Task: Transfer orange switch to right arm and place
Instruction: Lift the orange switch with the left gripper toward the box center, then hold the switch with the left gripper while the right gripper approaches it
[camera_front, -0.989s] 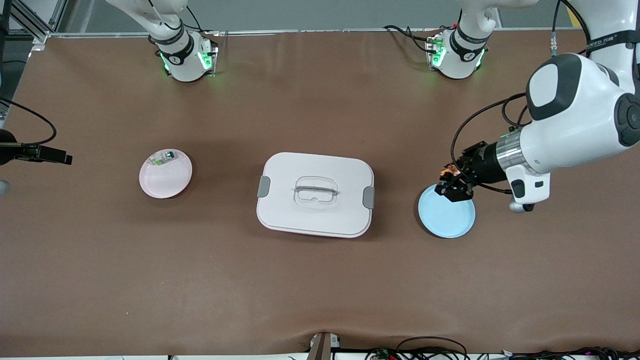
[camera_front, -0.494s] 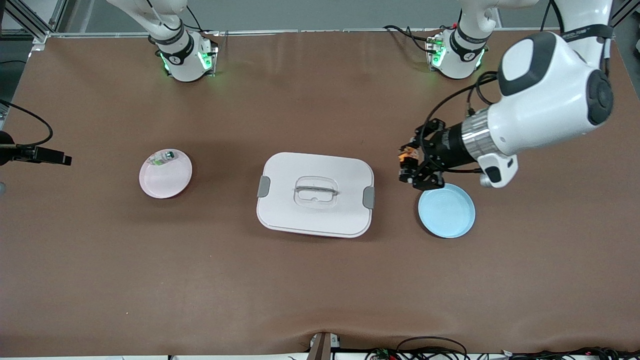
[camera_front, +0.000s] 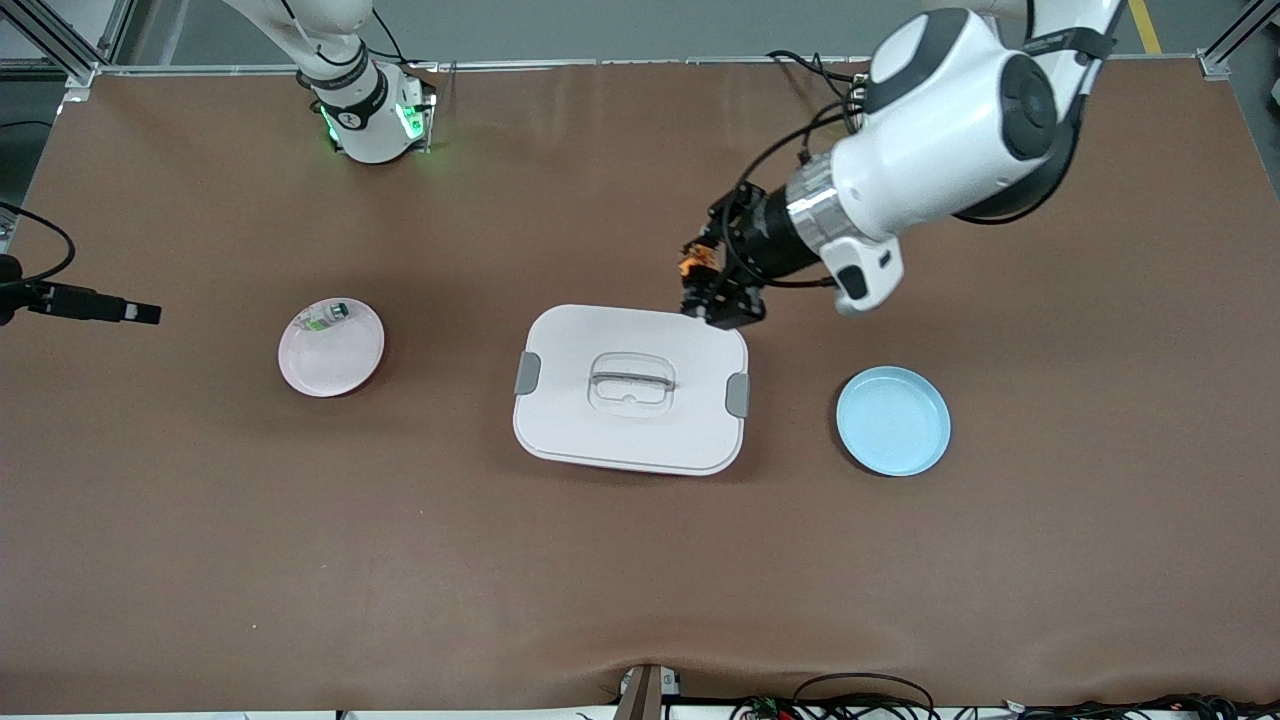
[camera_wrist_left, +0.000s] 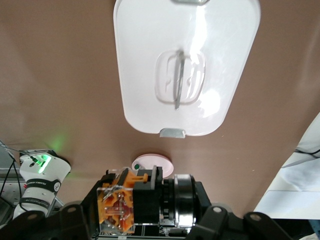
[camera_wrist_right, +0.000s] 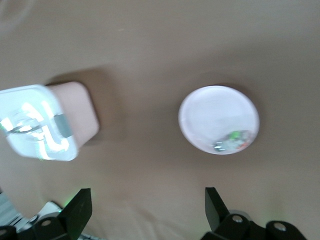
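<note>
Your left gripper (camera_front: 703, 290), jaws pinching the orange switch (camera_front: 690, 266), has swung from the blue plate (camera_front: 893, 421) to the box lid's (camera_front: 630, 388) corner, forearm level. Right gripper (camera_wrist_right: 145, 205) is moving, jaws spread.

text: none legible | right arm base (camera_front: 365, 115): small mark on its black band, too small to read | white lidded box (camera_front: 630, 390): no label seen | plates: no print seen
</note>
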